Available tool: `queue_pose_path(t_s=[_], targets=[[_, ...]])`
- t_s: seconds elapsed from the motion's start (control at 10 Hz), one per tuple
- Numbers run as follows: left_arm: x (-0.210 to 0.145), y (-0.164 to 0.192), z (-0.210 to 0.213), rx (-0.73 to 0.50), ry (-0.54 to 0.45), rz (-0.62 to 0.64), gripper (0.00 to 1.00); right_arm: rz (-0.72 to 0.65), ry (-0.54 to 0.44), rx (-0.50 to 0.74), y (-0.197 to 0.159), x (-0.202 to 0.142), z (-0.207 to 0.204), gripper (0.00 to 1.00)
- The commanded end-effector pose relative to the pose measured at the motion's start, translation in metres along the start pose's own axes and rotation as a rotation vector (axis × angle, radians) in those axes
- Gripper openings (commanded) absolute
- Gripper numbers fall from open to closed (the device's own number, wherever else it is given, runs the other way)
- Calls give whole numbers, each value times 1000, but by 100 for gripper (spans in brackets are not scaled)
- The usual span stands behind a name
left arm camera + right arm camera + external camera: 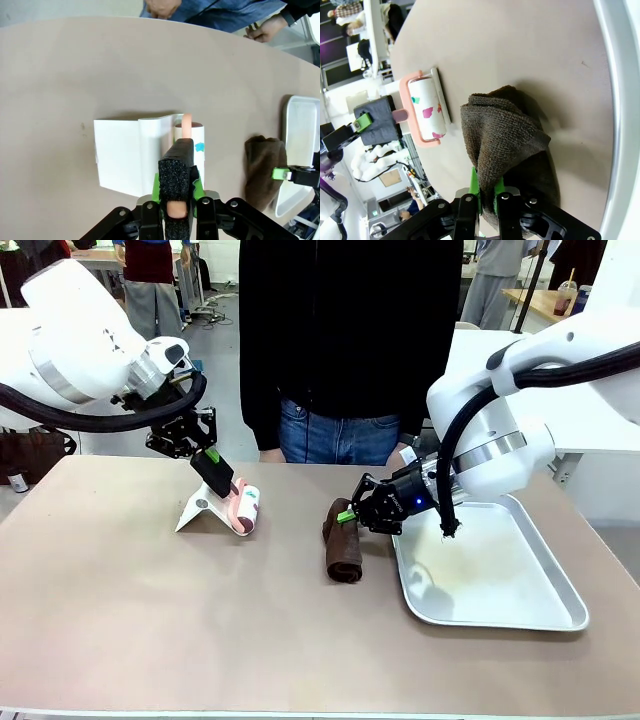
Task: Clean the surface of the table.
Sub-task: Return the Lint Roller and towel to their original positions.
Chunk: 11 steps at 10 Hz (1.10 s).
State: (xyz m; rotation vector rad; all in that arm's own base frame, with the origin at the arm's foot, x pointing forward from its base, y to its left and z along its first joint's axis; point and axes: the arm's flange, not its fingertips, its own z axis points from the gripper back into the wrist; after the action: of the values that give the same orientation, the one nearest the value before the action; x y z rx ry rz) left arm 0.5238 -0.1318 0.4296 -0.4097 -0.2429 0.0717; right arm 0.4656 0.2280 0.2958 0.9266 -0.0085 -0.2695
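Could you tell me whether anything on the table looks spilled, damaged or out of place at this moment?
Nothing stands out. The left tool grips the lint roller by its handle, the right tool pinches the brown cloth beside the metal tray, and the table shows no spill or damage.

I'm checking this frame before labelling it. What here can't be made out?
- Front view: the lint roller handle is covered by the left gripper.
- Left wrist view: the roller's paper drum sits behind its own foam-covered handle; the tray is cut by the right edge.
- Right wrist view: the right gripper fingertips are buried in the brown cloth.
- Any dirt on the table is too small to tell.
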Motion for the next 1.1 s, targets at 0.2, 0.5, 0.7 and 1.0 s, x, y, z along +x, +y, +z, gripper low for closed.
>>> queue_pose_path(t_s=[0.2,0.5,0.7,1.0], targets=[[2,4,0,49,-31,32,100,-3,5,4,0,-1,1,100],[0,9,9,56,-56,39,100,3,9,10,-1,-1,2,100],[-5,13,18,49,-72,38,100,10,6,14,0,-1,5,100],[-18,22,42,-6,-96,16,100,17,6,36,1,-2,34,100]])
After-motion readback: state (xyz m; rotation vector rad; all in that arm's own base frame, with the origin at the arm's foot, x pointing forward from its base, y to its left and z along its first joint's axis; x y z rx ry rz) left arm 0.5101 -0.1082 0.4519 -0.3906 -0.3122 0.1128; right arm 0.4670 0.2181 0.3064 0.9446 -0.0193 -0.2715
